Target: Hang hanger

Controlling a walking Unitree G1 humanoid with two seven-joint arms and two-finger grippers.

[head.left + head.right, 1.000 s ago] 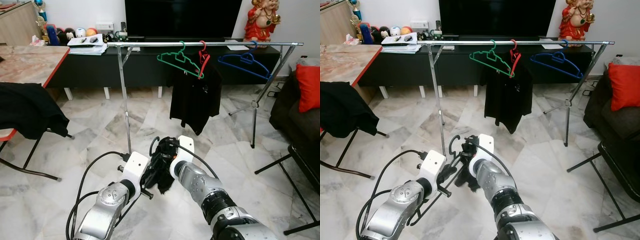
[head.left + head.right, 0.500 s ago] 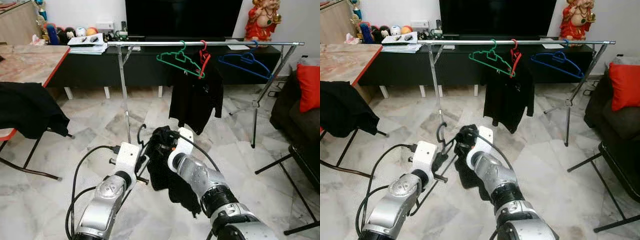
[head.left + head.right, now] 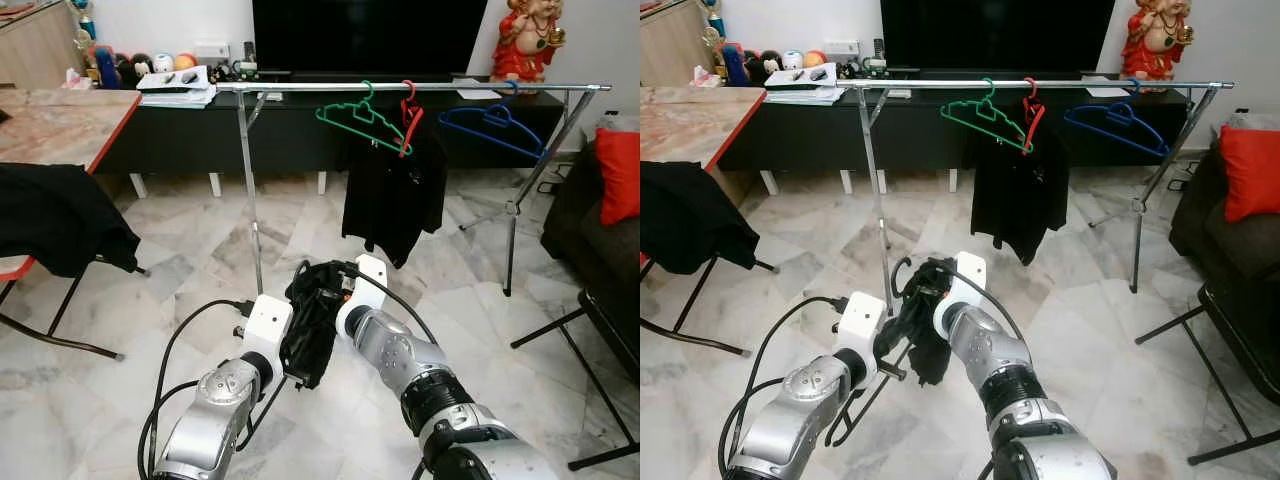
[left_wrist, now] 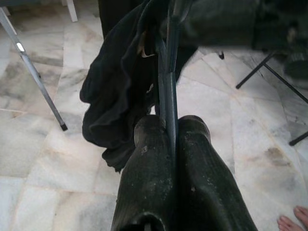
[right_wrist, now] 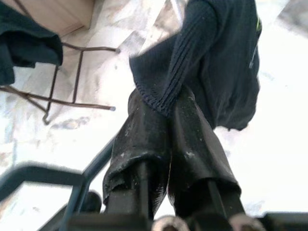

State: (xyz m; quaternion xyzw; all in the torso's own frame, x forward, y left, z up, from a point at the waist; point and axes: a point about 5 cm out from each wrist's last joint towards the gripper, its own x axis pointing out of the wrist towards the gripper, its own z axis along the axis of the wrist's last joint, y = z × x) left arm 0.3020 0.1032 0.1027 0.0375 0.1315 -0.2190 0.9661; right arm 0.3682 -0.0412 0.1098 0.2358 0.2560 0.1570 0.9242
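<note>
Left hand (image 4: 166, 144) is clamped tight on the thin dark bar of the hanger (image 4: 167, 91), its two fingers pressed together around it; right hand (image 5: 168, 139) is pinched shut on a fold of the black garment (image 5: 211, 62) draped over that hanger. Both meet low in front of the robot, well below and short of the clothes rail (image 3: 420, 88).

On the rail hang a black shirt (image 3: 392, 190) on a red hanger (image 3: 407, 118), with a green hanger (image 3: 358, 118) beside it and a blue hanger (image 3: 492, 122) further toward the robot's right. Another dark cloth (image 3: 55, 220) lies over the edge of the surface (image 3: 60, 125) to the robot's left.

Risks, as I judge them: the garment is bunched rather than spread, so it could slide off while being lifted; the hook (image 3: 902, 272) could miss the rail or snag the green hanger; the narrow grip on the bar may let the hanger swivel.
</note>
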